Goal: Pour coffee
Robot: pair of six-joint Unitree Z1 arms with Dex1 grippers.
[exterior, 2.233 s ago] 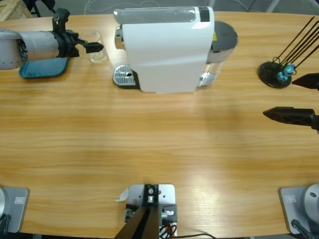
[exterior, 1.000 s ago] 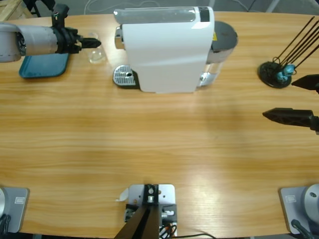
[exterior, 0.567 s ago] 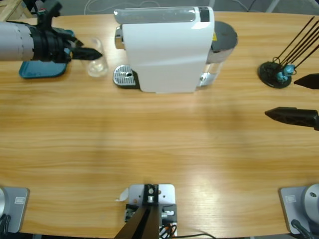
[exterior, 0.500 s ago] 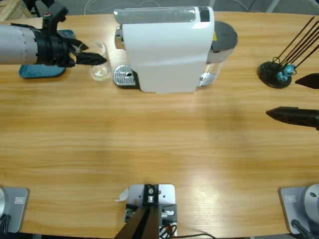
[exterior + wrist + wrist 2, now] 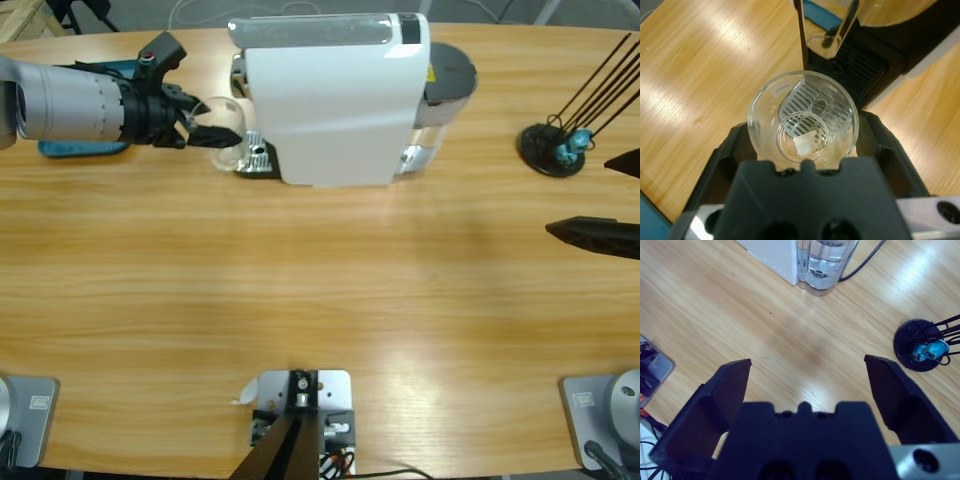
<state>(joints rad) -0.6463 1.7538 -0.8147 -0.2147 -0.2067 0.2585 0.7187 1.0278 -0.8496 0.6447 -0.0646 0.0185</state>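
One glass between left pincer jaws.

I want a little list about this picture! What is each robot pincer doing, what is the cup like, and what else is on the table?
left pincer: shut on the glass cup, holding it at the drip grille
glass cup: clear, no coffee visible inside
right pincer: open, holding nothing, over bare table
coffee machine: white, at the far side of the table
blue tray: behind the left arm
black stand: at the right, with thin black rods and two teal capsules
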